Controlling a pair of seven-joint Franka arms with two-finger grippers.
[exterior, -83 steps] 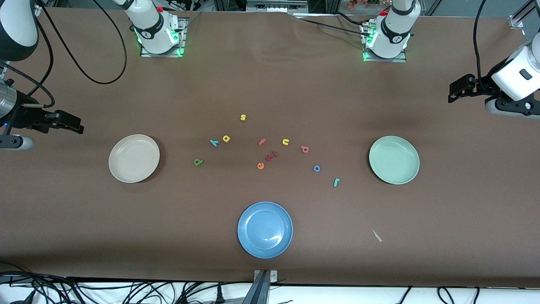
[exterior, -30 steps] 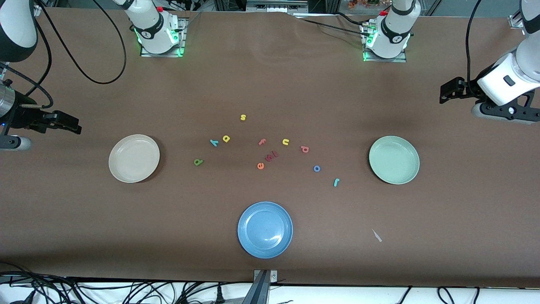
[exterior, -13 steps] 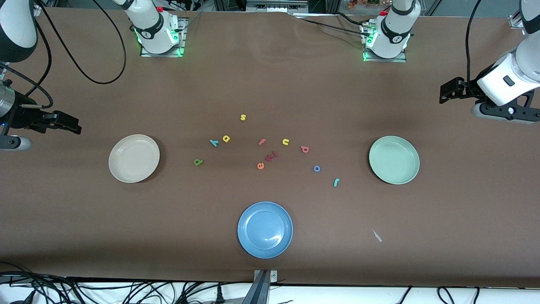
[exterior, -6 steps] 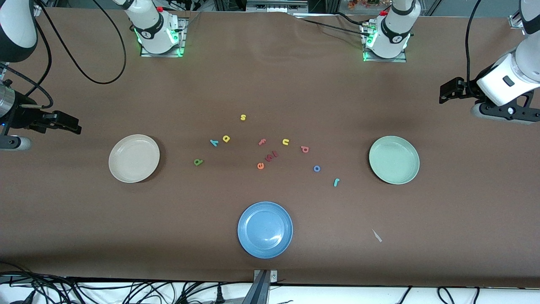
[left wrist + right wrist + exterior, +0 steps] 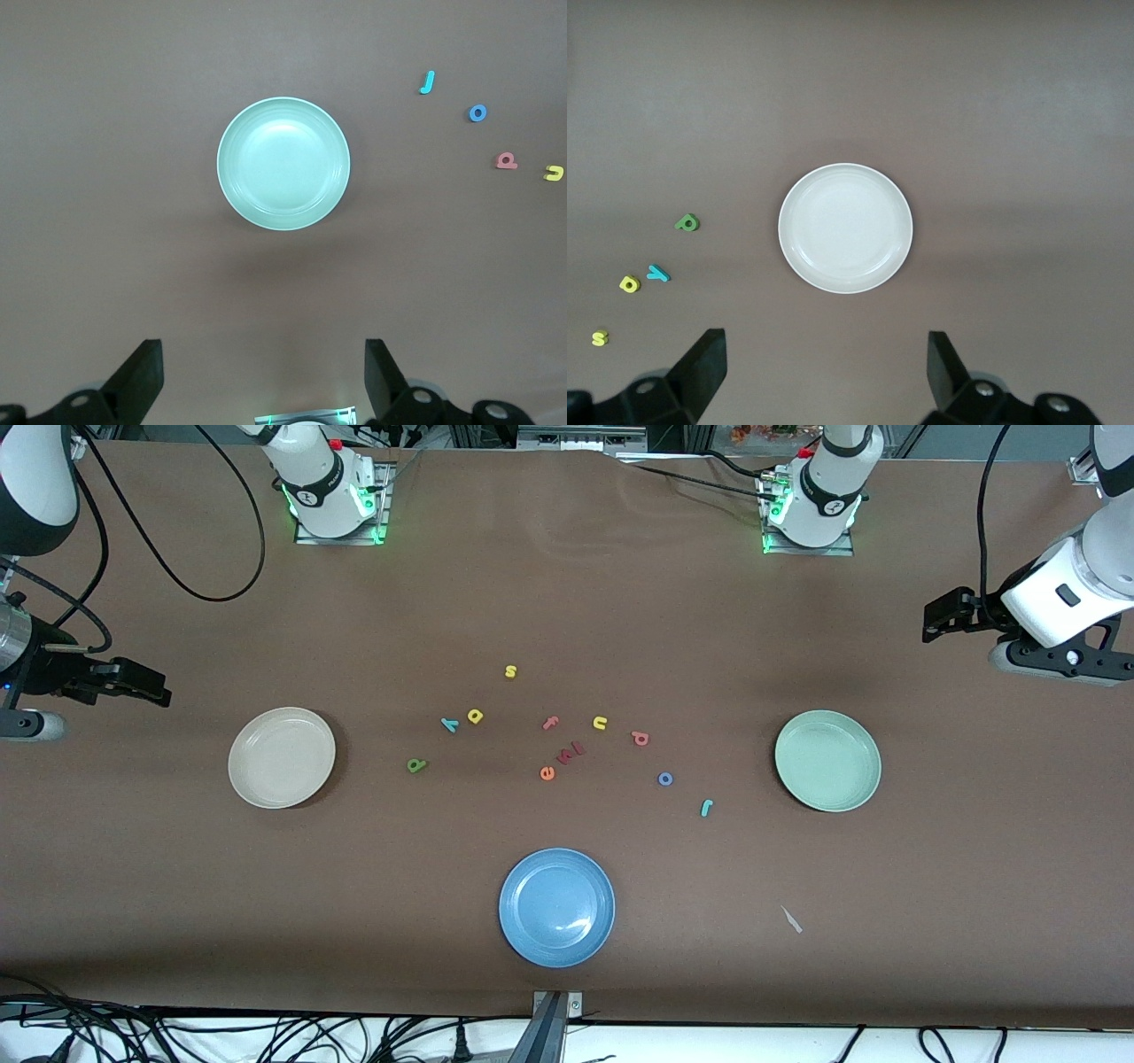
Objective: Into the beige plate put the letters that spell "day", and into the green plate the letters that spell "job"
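Observation:
The empty beige plate [image 5: 282, 757] [image 5: 845, 227] lies toward the right arm's end. Beside it are the olive-green letter [image 5: 416, 764] [image 5: 687, 222], the teal "y" [image 5: 449, 724] [image 5: 657, 274] and the yellow round-bowled letter [image 5: 475, 716] [image 5: 629, 284]. The empty green plate [image 5: 827, 760] [image 5: 283, 164] lies toward the left arm's end, near the teal "j" [image 5: 706, 807] [image 5: 427, 82], blue "o" [image 5: 665, 779] [image 5: 477, 112] and pinkish-red letter [image 5: 640, 738] [image 5: 506, 161]. My left gripper [image 5: 941, 615] [image 5: 264, 372] and right gripper [image 5: 142, 684] [image 5: 824, 367] hang open and empty over the table's ends.
A blue plate [image 5: 556, 906] sits nearest the front camera. Mid-table lie a yellow "s" [image 5: 510, 671], pink "f" [image 5: 550, 723], yellow "u" [image 5: 600, 723], orange-red "e" [image 5: 547, 773] and dark red letters [image 5: 571, 752]. A white scrap [image 5: 791, 919] lies near the front edge.
Since the earliest frame the left arm has shifted a little, its gripper slightly more toward the table's middle. Over the last second nothing has moved.

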